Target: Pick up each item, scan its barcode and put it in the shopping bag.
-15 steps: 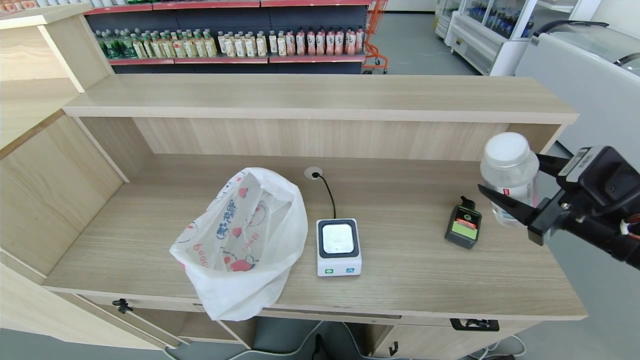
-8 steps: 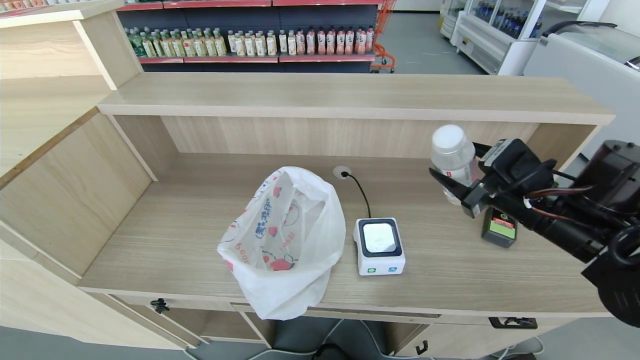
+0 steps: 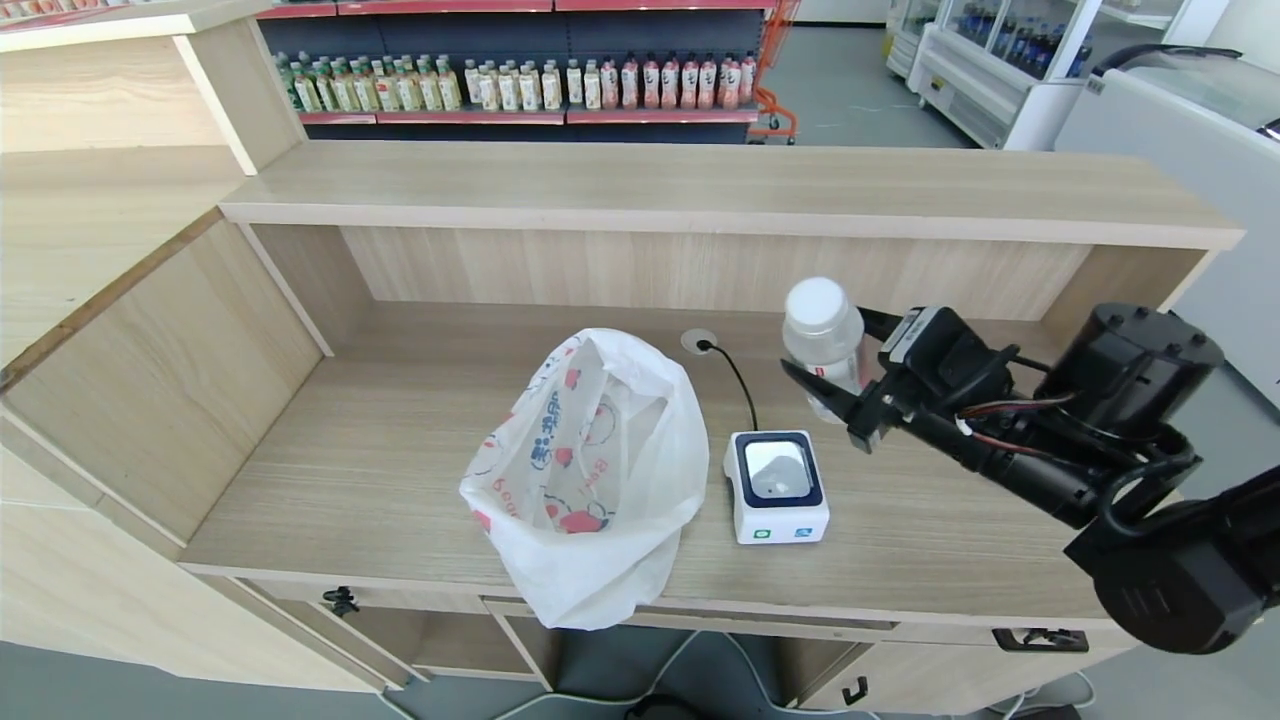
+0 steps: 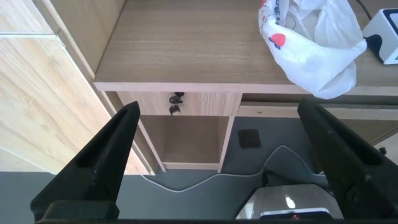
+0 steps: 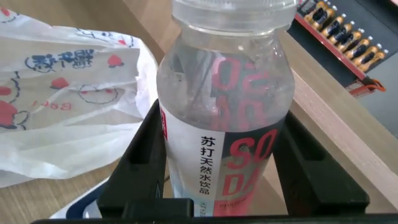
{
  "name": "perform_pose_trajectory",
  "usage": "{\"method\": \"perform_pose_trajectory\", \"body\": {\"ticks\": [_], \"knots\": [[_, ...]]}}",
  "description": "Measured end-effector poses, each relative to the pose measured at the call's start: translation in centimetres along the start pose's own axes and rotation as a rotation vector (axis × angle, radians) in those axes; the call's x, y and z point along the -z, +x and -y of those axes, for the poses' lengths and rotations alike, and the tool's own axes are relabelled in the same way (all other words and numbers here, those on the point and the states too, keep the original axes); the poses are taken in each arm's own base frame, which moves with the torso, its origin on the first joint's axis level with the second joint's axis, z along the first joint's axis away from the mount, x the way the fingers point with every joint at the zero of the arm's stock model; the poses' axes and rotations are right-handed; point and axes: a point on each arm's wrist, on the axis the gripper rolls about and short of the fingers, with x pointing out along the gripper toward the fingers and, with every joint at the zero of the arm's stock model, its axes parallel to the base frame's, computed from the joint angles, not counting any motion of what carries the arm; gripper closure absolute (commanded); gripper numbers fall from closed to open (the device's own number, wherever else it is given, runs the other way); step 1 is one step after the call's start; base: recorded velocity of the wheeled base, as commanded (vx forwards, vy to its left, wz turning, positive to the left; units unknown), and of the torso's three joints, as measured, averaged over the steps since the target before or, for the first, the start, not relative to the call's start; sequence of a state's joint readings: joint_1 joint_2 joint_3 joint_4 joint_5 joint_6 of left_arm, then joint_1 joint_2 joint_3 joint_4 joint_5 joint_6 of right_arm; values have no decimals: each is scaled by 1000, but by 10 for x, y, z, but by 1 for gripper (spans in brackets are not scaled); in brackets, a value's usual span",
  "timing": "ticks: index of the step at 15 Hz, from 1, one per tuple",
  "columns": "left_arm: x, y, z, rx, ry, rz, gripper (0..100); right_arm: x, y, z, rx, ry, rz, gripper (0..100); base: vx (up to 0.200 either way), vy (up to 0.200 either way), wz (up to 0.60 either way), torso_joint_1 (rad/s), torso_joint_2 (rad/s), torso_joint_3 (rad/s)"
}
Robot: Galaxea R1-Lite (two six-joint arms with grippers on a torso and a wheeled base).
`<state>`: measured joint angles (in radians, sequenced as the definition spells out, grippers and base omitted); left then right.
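Store shelving (image 3: 520, 85) is lining the back of the head view, its rows of drinks too small to count. Before it, one wooden table (image 3: 400, 460) is carrying one white bag (image 3: 590, 480) and one scanner (image 3: 778, 485), just beside each other. The scanner's single cable (image 3: 738, 385) is running to a hole in the table. One bottle (image 3: 818, 300) is hanging upright above the table, near the scanner's far right corner, and the right gripper (image 3: 828, 345) is gripping its sides with two fingers. The gripper is hiding part of the bottle's lower half.

From the left wrist, the left gripper (image 4: 227, 162) is hanging higher than the table's front edge, its two fingers spread wide with nothing between them. The bag is drooping over that edge, and the scanner is being cut off, one corner showing.

From the right wrist, the bottle is sitting clamped between both black fingers. The top of its cap is being cut off, and the bag is lying beyond it.
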<state>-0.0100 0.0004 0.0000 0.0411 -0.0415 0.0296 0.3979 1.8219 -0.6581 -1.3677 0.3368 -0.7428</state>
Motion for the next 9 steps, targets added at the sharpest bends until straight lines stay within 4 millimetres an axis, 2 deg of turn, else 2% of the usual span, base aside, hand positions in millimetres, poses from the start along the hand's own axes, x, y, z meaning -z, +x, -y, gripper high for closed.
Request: {"method": "perform_pose_trajectory", "body": {"ticks": [4,9], "knots": [[0,0,0,-1,0,0,0,9,6,-8,-36,-41,120,100,0,0,0,0,0,0],[0,0,0,0,0,0,0,36,13,-29,-202,-159,230,100,0,0,0,0,0,0]]}}
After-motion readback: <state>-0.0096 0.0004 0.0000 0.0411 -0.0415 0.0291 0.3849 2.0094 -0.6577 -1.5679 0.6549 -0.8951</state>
